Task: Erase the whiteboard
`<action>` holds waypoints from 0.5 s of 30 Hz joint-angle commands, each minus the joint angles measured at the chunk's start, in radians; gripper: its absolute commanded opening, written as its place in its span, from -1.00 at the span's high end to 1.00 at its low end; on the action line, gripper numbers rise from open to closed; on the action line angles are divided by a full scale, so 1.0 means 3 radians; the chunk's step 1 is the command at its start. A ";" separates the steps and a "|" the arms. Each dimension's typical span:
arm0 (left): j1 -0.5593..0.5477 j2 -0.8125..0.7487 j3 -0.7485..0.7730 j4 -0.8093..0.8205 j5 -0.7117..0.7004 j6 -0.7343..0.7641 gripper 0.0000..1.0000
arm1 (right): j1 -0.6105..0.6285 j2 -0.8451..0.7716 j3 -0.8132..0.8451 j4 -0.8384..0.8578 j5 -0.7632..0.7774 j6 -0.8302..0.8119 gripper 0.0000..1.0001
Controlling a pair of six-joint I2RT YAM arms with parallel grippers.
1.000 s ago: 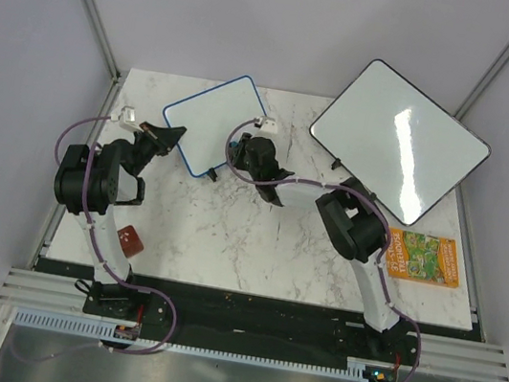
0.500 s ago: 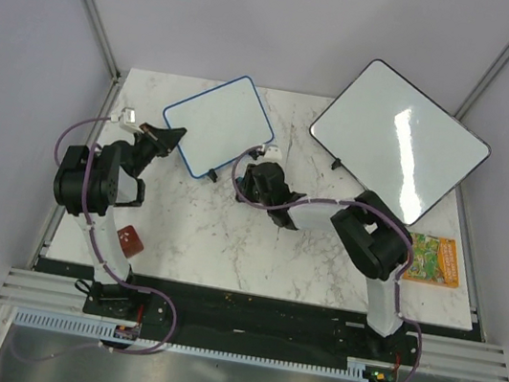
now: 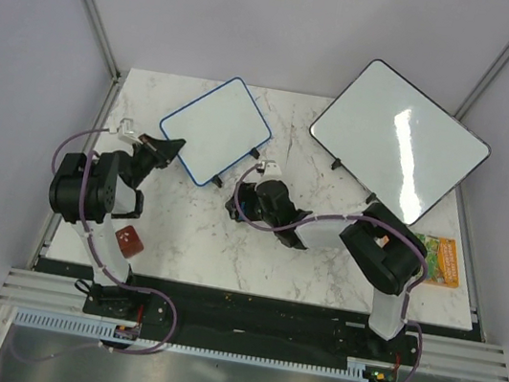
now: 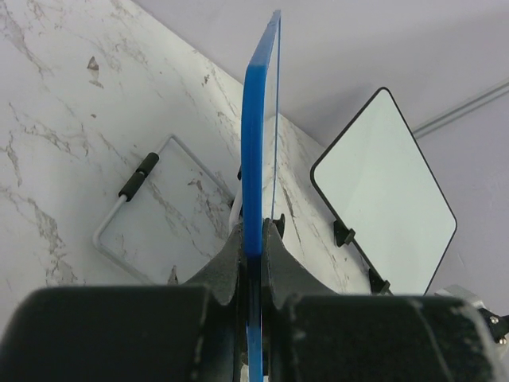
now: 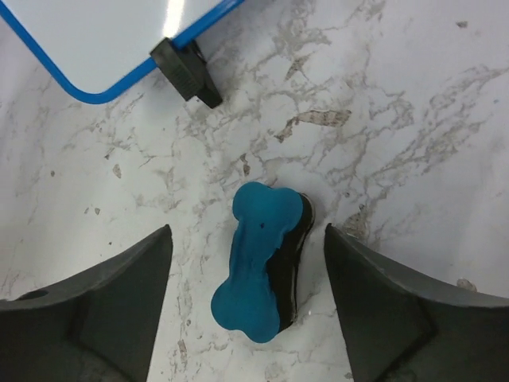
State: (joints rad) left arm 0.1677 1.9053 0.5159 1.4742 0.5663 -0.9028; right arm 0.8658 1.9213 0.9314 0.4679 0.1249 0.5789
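Note:
The whiteboard [image 3: 216, 130], small and blue-rimmed, shows a plain white face with no marks that I can make out. My left gripper [image 3: 166, 148] is shut on its left rim; in the left wrist view the blue rim [image 4: 253, 143] runs edge-on between the fingers of that gripper [image 4: 253, 247]. My right gripper [image 3: 245, 204] hangs open just in front of the board's near right corner. Between its fingers [image 5: 247, 232] a blue bone-shaped eraser [image 5: 266, 274] with a black pad lies loose on the marble. The board's corner [image 5: 103, 32] and a black foot [image 5: 187, 72] show above it.
A larger black-rimmed whiteboard [image 3: 396, 151] stands at the back right, also in the left wrist view [image 4: 382, 191]. A colourful card [image 3: 439, 259] lies at the right edge, and a small red-brown block [image 3: 130, 241] near the left arm. A grey wire loop [image 4: 131, 203] behind the blue board is its stand.
My right gripper has drawn back from the board toward the near side and opened, leaving the eraser on the table. The left gripper and board have shifted slightly.

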 commanded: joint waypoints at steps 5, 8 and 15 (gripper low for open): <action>-0.0073 -0.0153 -0.0324 0.0603 0.0347 0.0304 0.96 | -0.0048 -0.0120 0.0009 -0.0342 0.0222 -0.0196 -0.82; -0.0078 -0.0194 -0.0375 0.0578 0.0352 0.0330 0.97 | -0.0196 -0.0115 0.0137 -0.0389 0.0233 -0.0247 -0.83; -0.0083 -0.0389 -0.0549 0.0481 0.0311 0.0427 0.74 | -0.0605 -0.0100 0.0316 -0.0383 0.0039 -0.0288 -0.83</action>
State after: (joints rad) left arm 0.1658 1.8206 0.4030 1.4540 0.5667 -0.8730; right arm 0.7322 1.9045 0.9775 0.3710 0.1509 0.5179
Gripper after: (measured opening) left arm 0.098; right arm 0.916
